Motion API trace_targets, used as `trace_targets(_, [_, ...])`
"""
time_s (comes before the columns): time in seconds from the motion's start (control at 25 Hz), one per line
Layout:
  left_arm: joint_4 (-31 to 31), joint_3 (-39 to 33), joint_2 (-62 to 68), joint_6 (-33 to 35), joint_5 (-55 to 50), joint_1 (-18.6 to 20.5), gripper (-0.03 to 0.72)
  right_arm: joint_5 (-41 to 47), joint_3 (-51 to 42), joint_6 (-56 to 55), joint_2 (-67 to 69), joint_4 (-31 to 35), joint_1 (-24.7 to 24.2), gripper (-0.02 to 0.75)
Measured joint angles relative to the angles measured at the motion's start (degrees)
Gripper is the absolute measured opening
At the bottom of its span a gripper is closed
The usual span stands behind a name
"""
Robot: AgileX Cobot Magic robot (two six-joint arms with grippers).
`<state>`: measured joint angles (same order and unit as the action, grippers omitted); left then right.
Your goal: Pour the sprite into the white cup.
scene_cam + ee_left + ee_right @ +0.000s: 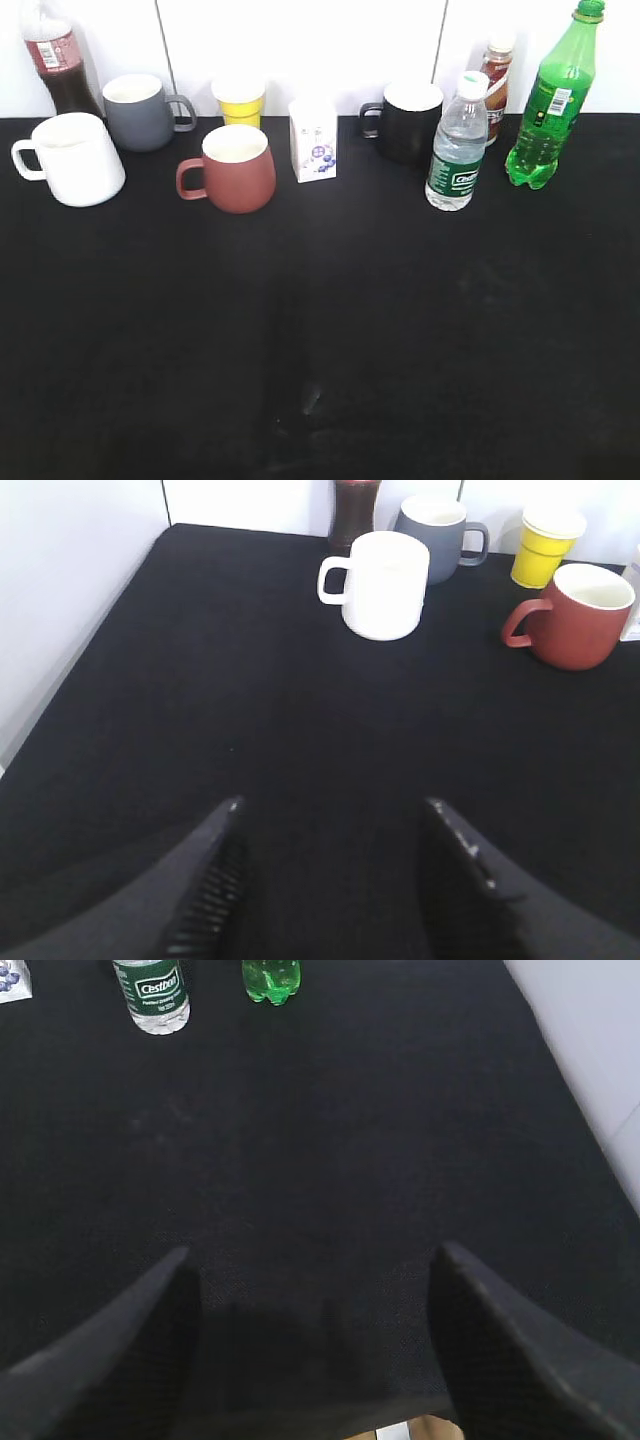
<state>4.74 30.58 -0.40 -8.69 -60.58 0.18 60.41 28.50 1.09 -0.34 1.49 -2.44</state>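
Note:
The sprite (553, 100), a tall green bottle with a green cap, stands upright at the back right of the black table; only its base shows in the right wrist view (271, 981). The white cup (72, 158) stands at the back left, handle to the left, and also shows in the left wrist view (384, 584). My left gripper (335, 805) is open and empty, well short of the white cup. My right gripper (312, 1250) is open and empty near the table's front edge, far from the sprite. Neither gripper shows in the exterior view.
Along the back stand a cola bottle (58, 60), a grey mug (138, 111), a yellow cup (239, 100), a reddish-brown mug (236, 168), a small white carton (313, 139), a black mug (409, 122), a clear water bottle (457, 143) and a brown bottle (495, 74). White walls border the table.

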Motion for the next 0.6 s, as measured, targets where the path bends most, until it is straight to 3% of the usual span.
trace_targets(0.6, [0.0,0.0,0.0,0.0,0.0,0.0,0.300,0.0,0.0,-0.1,0.0,0.0,0.0,0.528])
